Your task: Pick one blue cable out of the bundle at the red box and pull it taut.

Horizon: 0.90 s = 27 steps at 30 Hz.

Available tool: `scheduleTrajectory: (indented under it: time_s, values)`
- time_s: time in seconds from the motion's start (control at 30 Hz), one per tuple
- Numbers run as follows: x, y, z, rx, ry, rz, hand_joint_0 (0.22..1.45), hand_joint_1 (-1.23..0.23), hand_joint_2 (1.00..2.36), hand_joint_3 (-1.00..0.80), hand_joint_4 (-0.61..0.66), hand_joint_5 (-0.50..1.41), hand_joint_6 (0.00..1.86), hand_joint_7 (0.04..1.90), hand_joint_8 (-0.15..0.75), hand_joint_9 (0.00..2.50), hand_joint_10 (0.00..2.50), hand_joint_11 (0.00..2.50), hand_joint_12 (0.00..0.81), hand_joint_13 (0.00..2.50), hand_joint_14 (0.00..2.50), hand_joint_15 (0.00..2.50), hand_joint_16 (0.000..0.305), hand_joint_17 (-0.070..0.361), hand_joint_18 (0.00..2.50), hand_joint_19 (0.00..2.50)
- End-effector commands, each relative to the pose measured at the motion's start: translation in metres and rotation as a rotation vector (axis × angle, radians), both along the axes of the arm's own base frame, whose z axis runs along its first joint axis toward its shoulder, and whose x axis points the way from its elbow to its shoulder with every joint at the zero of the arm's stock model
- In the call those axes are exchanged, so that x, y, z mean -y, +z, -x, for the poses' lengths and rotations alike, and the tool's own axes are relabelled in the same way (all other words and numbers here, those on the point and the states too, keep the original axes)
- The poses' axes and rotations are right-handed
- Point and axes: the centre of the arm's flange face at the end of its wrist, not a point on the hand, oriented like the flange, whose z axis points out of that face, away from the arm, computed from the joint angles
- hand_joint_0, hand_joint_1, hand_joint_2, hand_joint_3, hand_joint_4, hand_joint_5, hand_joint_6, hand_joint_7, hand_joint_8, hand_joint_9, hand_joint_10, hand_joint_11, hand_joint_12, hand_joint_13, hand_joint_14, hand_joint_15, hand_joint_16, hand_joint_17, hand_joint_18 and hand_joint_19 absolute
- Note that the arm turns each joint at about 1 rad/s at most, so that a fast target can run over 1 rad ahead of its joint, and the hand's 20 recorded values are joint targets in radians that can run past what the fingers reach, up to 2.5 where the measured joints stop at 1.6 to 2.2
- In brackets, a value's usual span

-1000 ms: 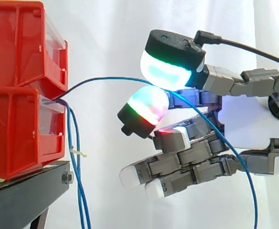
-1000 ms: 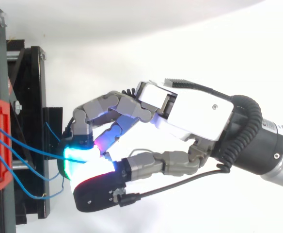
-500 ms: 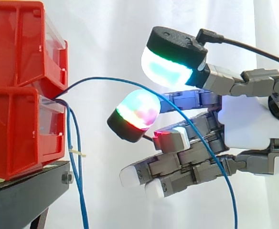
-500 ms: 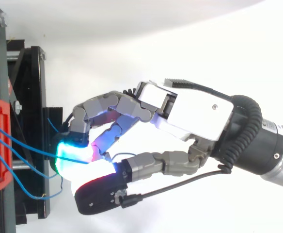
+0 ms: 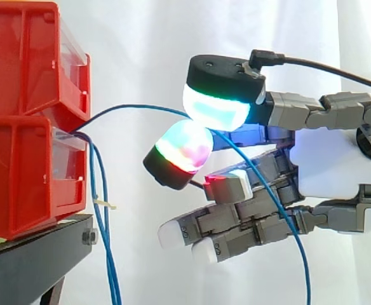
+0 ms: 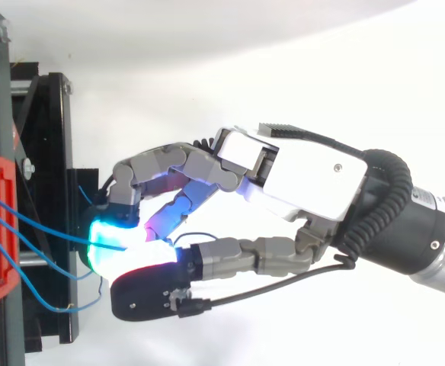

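Several thin blue cables come out of the lower red bin (image 5: 20, 178) and hang down beside it (image 5: 101, 229). One blue cable (image 5: 134, 107) arcs away from the bin to the right, runs between the glowing thumb pad (image 5: 214, 108) and a glowing finger pad (image 5: 185, 147), then drops down past the palm. The hand (image 5: 331, 159) comes in from the right; its thumb and that finger are closed together on this cable, and the other fingers lie curled below. From above, the hand (image 6: 299, 175) pinches the cable (image 6: 47, 232) just off the stand's edge. The cable still sags in a curve.
Two red bins are stacked at the left (image 5: 26, 57) on a black stand (image 5: 33, 254); from above the stand (image 6: 55, 152) lies along the left edge. A pale tie (image 5: 104, 203) clips the hanging cables. A white curtain is behind.
The thumb pad has come down and left onto the finger pad, closing the gap around the cable. The cable's falling part has swung slightly left. The arm has barely shifted.
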Motion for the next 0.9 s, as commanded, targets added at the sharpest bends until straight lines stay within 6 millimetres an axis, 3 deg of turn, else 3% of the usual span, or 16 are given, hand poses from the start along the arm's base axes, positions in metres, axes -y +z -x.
scheduleTrajectory:
  time_s: [0.0, 0.4, 0.67, 0.8, 0.87]
  values:
    - [0.0013, -0.0003, 0.0002, -0.001, -0.003, 0.000, 0.58, -0.63, 1.01, -0.22, 0.05, -0.14, 0.80, 1.07, 0.307, 1.11, 0.01, 1.25, 0.393, 0.59, 0.01, 0.37, 0.059, 0.134, 0.52, 0.40]
    - [-0.0001, 0.0004, -0.0002, 0.001, 0.000, 0.000, 0.61, -0.72, 1.00, -0.08, 0.11, -0.16, 0.88, 1.08, 0.329, 1.12, 0.01, 1.27, 0.412, 0.61, 0.01, 0.36, 0.062, 0.141, 0.56, 0.37]
    - [0.0000, -0.0003, 0.0001, -0.001, 0.000, 0.002, 0.64, -0.79, 1.01, -0.07, 0.04, -0.16, 0.88, 1.09, 0.288, 1.05, 0.01, 1.29, 0.376, 0.52, 0.01, 0.35, 0.056, 0.125, 0.47, 0.35]
    - [0.0017, -0.0003, 0.0003, -0.002, -0.007, 0.004, 0.67, -0.82, 1.01, -0.21, 0.01, -0.17, 0.86, 1.03, 0.253, 0.95, 0.02, 1.23, 0.348, 0.43, 0.01, 0.30, 0.050, 0.113, 0.40, 0.33]
    - [0.0028, -0.0008, 0.0011, -0.008, -0.018, 0.007, 0.62, -0.86, 1.00, -0.46, 0.05, -0.17, 0.83, 1.01, 0.255, 0.94, 0.02, 1.20, 0.345, 0.42, 0.01, 0.30, 0.050, 0.112, 0.37, 0.34]
